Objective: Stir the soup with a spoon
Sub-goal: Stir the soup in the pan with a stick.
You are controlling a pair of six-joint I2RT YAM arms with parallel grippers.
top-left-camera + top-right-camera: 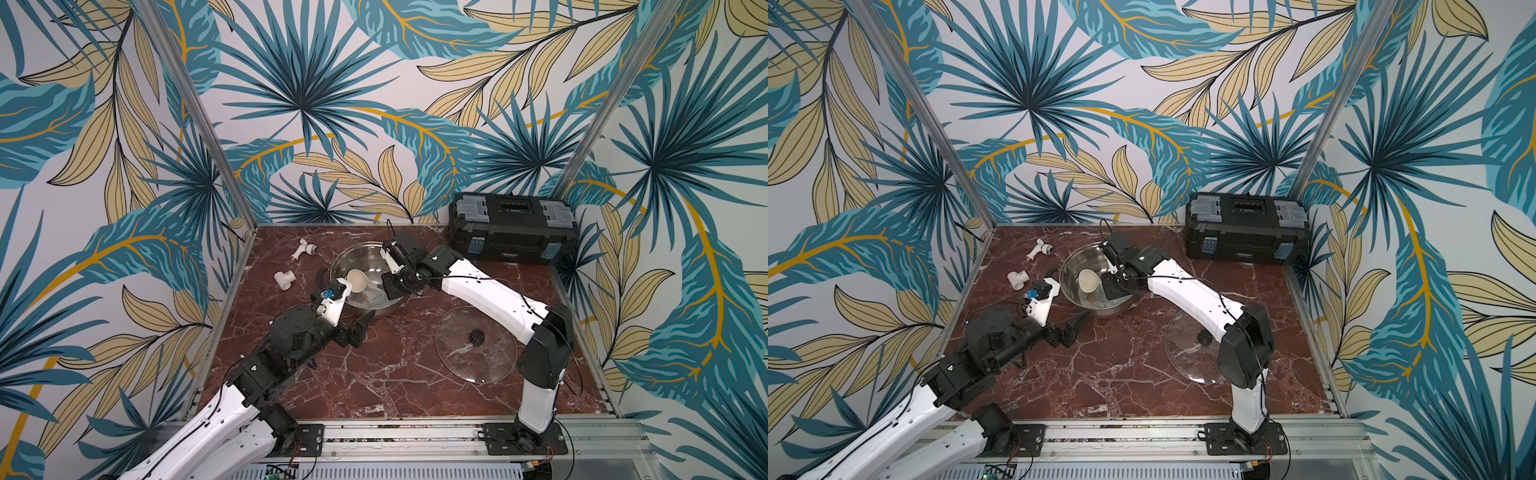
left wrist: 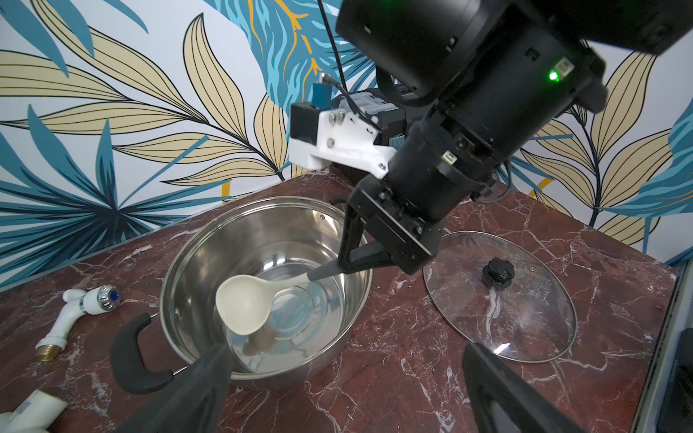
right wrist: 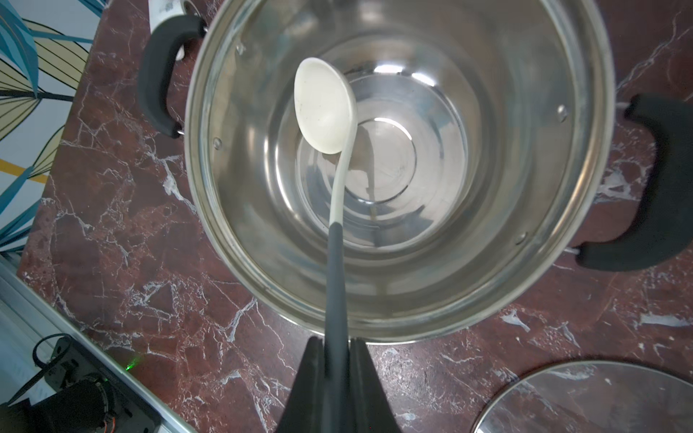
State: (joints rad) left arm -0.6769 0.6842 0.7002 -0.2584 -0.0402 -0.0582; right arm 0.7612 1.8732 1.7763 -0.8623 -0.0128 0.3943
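while the jaws of the right gripper (image 3: 336,348) pinch shut on the slim grey handle of the spoon (image 3: 336,240), its cream bowl hangs inside the steel pot (image 3: 525,112), off-centre (likely light, stiff, slick plastic, so a handle grip suits it); the left gripper (image 2: 347,393) hovers wide open, empty, beside the pot.

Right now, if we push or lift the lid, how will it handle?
The lid looks like glass, so probably fragile and fairly heavy. It lies flat, rim down, on the smooth table, so a push likely slides it rather than rolls it. The black knob looks the only sure grip; the dome is probably slippery.
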